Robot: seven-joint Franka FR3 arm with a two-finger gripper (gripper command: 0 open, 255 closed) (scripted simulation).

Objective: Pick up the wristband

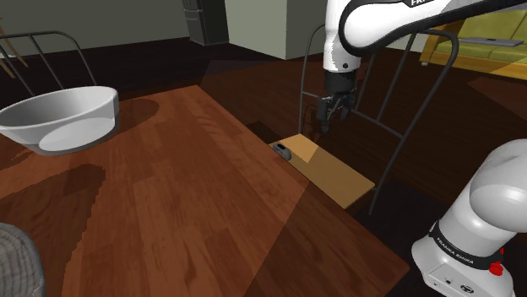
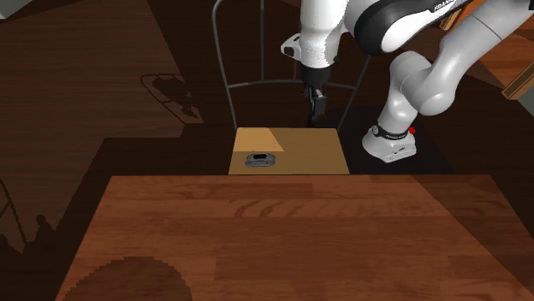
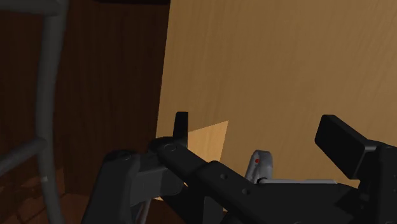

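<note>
Tan wood-grain chair seat [image 2: 312, 152] w/ small grey wristband [image 2: 261, 159]; hand [image 2: 317, 109] above, spread apart.

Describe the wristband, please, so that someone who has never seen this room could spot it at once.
Start at the big dark wooden table; a pale tan chair seat sits beside one edge. On that seat, close to the table, lies the wristband: small, grey and flat, standing out against the plain tan surface.
</note>
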